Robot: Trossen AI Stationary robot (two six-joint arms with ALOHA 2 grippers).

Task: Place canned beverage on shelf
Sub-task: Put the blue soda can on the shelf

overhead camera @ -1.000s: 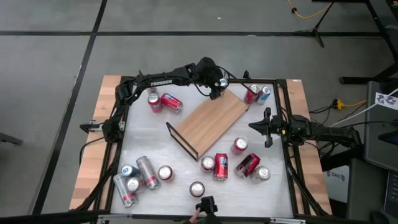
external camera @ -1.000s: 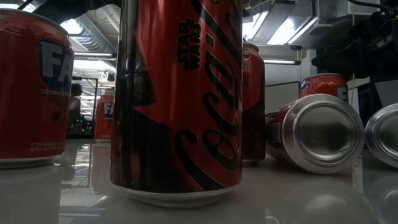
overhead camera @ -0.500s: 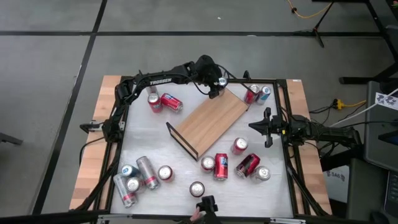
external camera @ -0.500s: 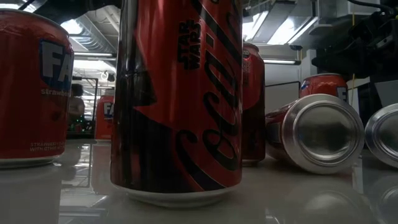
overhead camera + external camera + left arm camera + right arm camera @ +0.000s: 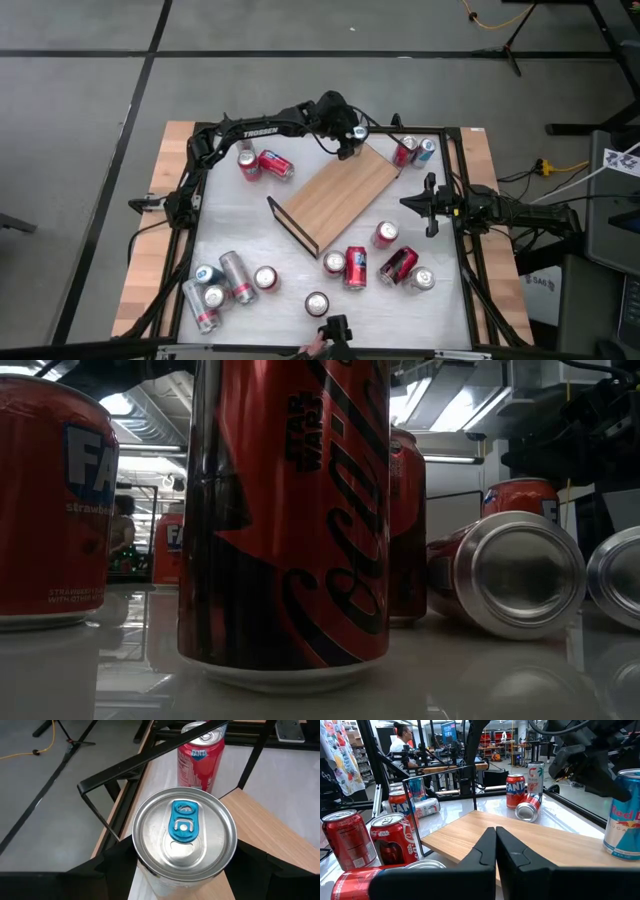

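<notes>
The left hand (image 5: 349,141) is clamped around a silver can with a blue pull tab (image 5: 184,836), holding it upright at the far corner of the shelf (image 5: 340,192), apparently a Red Bull can from its label in the right wrist view; just past the hand stands a red Fanta can (image 5: 201,758). To its right, the right hand (image 5: 428,205) waits near the worktop's (image 5: 240,215) right edge, fingers pressed together and empty, facing the shelf's side.

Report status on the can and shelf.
Left gripper shut on can at shelf far corner. Right gripper shut, empty, waiting. Nothing in the way.
</notes>
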